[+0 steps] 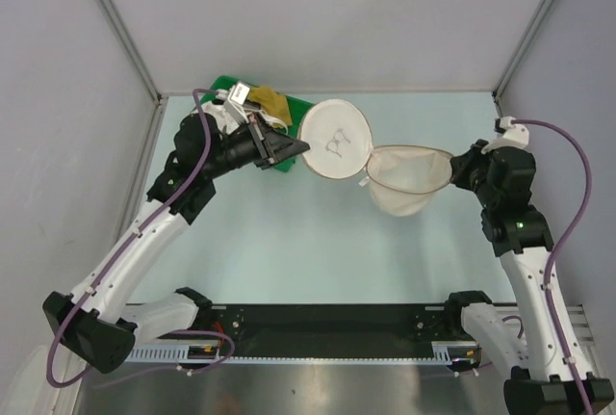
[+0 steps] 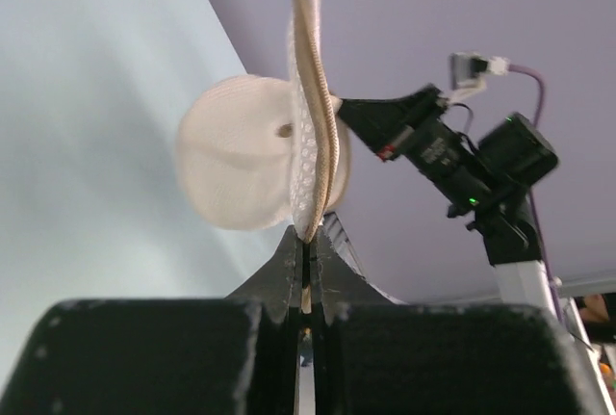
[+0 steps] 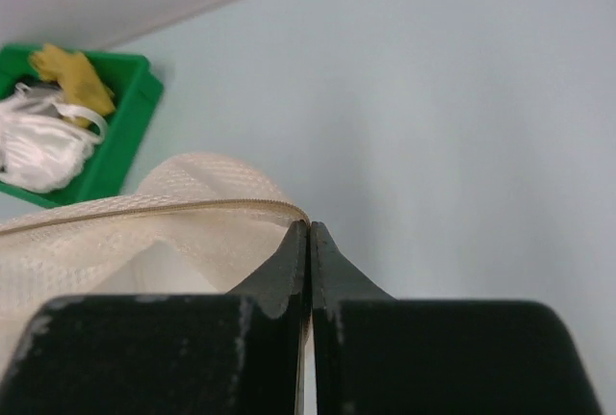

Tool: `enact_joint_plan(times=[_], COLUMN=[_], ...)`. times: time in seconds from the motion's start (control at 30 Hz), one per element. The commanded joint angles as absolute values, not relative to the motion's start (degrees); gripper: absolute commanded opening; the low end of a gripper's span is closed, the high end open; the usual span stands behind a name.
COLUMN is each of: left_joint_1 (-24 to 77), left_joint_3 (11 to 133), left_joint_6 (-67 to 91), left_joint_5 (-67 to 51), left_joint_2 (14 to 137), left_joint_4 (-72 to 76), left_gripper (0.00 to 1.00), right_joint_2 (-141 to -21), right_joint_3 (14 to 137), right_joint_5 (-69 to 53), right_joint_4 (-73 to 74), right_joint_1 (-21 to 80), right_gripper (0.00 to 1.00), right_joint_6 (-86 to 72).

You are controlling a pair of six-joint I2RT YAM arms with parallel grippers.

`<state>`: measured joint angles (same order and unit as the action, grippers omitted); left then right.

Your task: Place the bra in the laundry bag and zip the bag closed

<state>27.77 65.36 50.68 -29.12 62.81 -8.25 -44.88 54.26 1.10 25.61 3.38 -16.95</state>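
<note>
The left gripper (image 1: 304, 151) is pinching the rim of the laundry bag (image 1: 337, 141) on its drawing-faced half. The right gripper (image 1: 452, 172) is clamping the other half's zip edge, with the bag spread open above the tabletop. The bra (image 1: 272, 102) is lying in the green tray (image 1: 223, 83) near the far-left corner.

Location type: robotics lab test cell.

Indicators:
- A left arm (image 1: 144, 242) and a right arm (image 1: 529, 271) are bolted to a black rail (image 1: 337, 324) at the near edge of a pale blue surface (image 1: 318, 242).
- Plain grey panels (image 1: 58, 97) enclose the surface at the back and on both sides. Metal posts (image 1: 117, 22) join them at the corners.
- Purple cables (image 1: 549, 125) run exposed along both arms.
- A green status light (image 1: 521, 223) glows on the right arm.
- The props are few and staged: a green tray (image 1: 223, 83) of garments and a mesh laundry bag (image 1: 337, 141).
</note>
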Motion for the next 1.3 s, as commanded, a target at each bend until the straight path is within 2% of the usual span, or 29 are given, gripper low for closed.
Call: enact_joint_plan(times=[0.0, 0.07, 0.1, 0.17, 0.27, 0.37, 0.57, 0.77, 0.9, 1.1, 1.2, 1.23, 1.27], left_joint_1=[30.05, 31.72, 31.82, 31.56, 32.17, 32.34, 33.13, 32.08, 32.08, 32.17, 31.91, 31.82, 31.64], left_joint_3=[65.73, 68.72, 69.6, 70.14, 69.52, 72.33, 79.01, 70.85, 65.75, 63.99, 62.49, 62.4, 62.75], left_joint_6=[54.58, 52.74, 50.82, 49.49, 48.08, 46.32, 45.09, 50.95, 54.66, 55.73, 53.62, 51.09, 49.24], left_joint_5=[-33.66, -31.48, -29.03, -27.95, -30.31, -32.08, -31.37, -39.96, -41.66, -43.59, -42.55, -41.67, -40.18], left_joint_2=[65.21, 65.13, 65.56, 67.4, 76.7, 84.11, 79.37, 85.68, 87.45, 90.09, 89.65, 88.87, 88.25], left_joint_4=[-4.75, -7.19, -7.99, -8.7, -7.65, -9.84, -10.11, -1.87, 7.18, 10.37, 8.89, 7.4, 3.55], left_gripper=[0.0, 0.0, 0.0, 0.0, 0.0, 0.0, 0.0, 0.0, 0.0, 0.0, 0.09, 0.26, 0.34], right_joint_2=[-40.3, -42.17, -48.63, -53.06, -60.62, -69.25, -60.58, -59.33, -59.32, -57.31, -55.21, -54.76, -54.49], right_joint_3=[52.05, 52.63, 54.13, 52.93, 48.79, 56.46, 61.44, 49.58, 45.8, 42.37, 42.1, 42.36, 43.41], right_joint_5=[5.7, 5.81, 4.58, 5.01, 3.44, 4.03, 7.91, 0.54, 1.31, 3.6, 4.66, 4.4, 4.05], right_joint_4=[25.97, 24.86, 27.31, 29.1, 23.65, 27.23, 30.14, 29.71, 29.79, 31.46, 32.69, 32.87, 33.22], right_joint_1=[10.17, 11.25, 11.08, 11.07, 10.81, 11.33, 13.89, 4.14, 0.71, -3.6, -3.96, -3.96, -3.96], right_gripper=[0.0, 0.0, 0.0, 0.0, 0.0, 0.0, 0.0, 0.0, 0.0, 0.05, 0.08, 0.12, 0.23], right_joint_6=[-19.86, -19.34, -19.25, -19.77, -20.56, -19.25, -18.01, -20.65, -22.67, -24.78, -25.4, -25.57, -25.58])
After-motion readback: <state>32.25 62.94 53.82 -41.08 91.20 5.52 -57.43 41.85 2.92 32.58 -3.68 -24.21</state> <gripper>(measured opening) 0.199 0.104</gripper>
